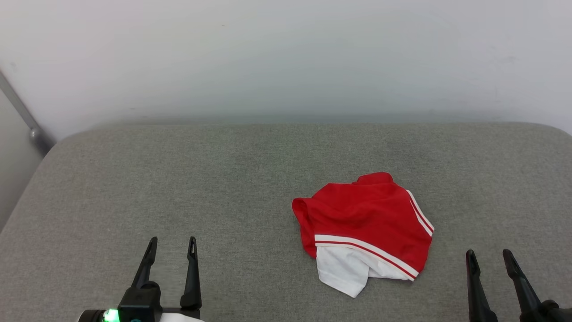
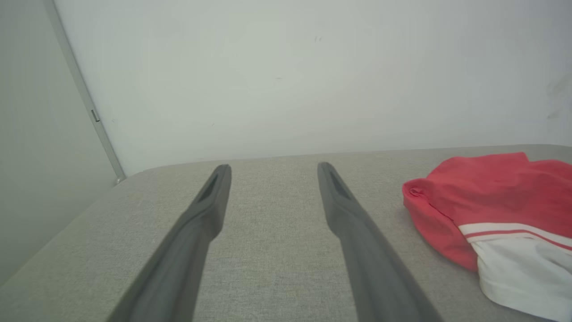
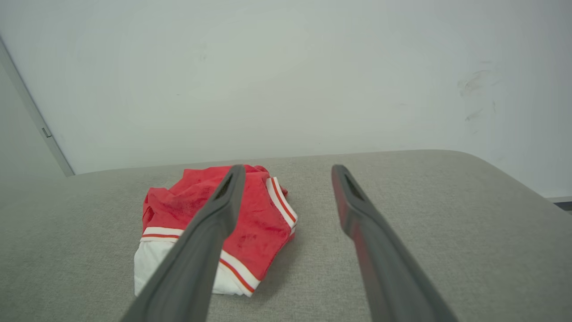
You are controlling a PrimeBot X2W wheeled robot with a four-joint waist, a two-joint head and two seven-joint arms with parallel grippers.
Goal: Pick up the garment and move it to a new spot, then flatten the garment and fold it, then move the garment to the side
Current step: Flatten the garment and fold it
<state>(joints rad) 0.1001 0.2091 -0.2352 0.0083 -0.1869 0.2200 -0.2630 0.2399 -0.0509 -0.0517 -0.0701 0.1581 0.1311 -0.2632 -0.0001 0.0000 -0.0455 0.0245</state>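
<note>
Head view: the crumpled red jersey T-shirt (image 1: 366, 219) lies between the left end effector (image 1: 173, 240) and the right end effector (image 1: 488, 252), both spread wide and empty. The right wrist view adds wall scuffs (image 3: 473, 82).

On my left wrist feed, the left gripper (image 2: 273, 167) comes up from the bottom edge, its two dark fingers (image 2: 196, 223) pointing up the frame and spread wide, with bare grey fabric surface (image 2: 277, 250) between them. The garment (image 2: 487, 192) lies bunched at the right edge. It is red on top, with a red-and-white striped band and a white part below, and the frame cuts it off. It sits apart from the right-hand finger. A white wall (image 2: 286, 80) stands behind, and a thin grey strip (image 2: 85, 98) slants down at upper left.
</note>
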